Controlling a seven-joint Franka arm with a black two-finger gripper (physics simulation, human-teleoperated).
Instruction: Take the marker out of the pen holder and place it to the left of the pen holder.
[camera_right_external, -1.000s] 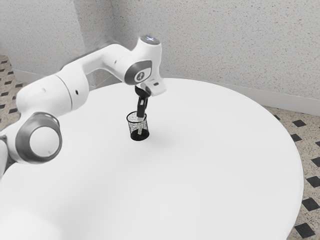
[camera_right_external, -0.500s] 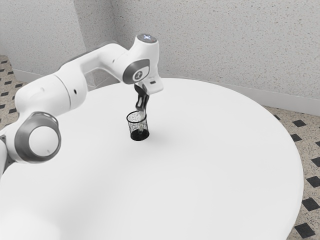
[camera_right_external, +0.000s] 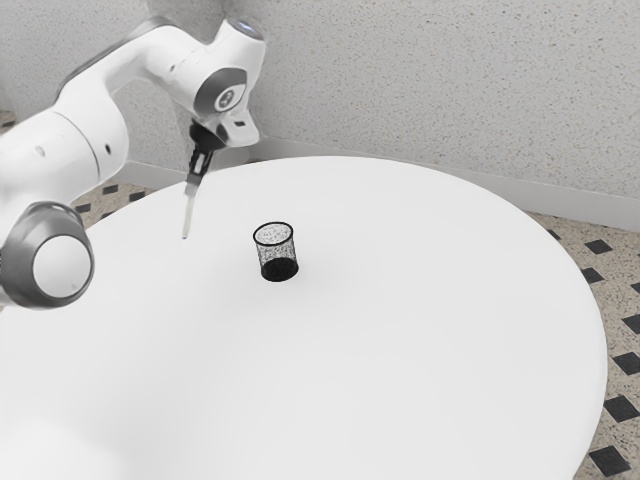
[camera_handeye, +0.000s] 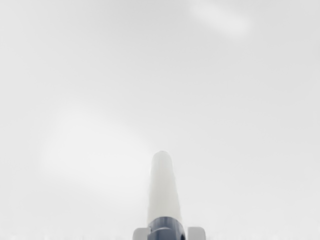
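Gripping the marker (camera_right_external: 187, 213) from both sides, the gripper (camera_right_external: 194, 181) held it above the table (camera_right_external: 400, 350), well apart from the pen holder (camera_right_external: 276, 256); released too high, it could bounce and roll.

Exterior view: beside the white jointed arm (camera_right_external: 50, 160) (upper left), set back, angled down over the round white table (camera_right_external: 400, 330). Wrist view: close, looking along the slim white marker (camera_handeye: 163, 192) toward the shared table.

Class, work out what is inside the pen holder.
Through the pen holder's mesh only its dark base shows; anything lying flat down there would be hidden. The marker is in the end effector.
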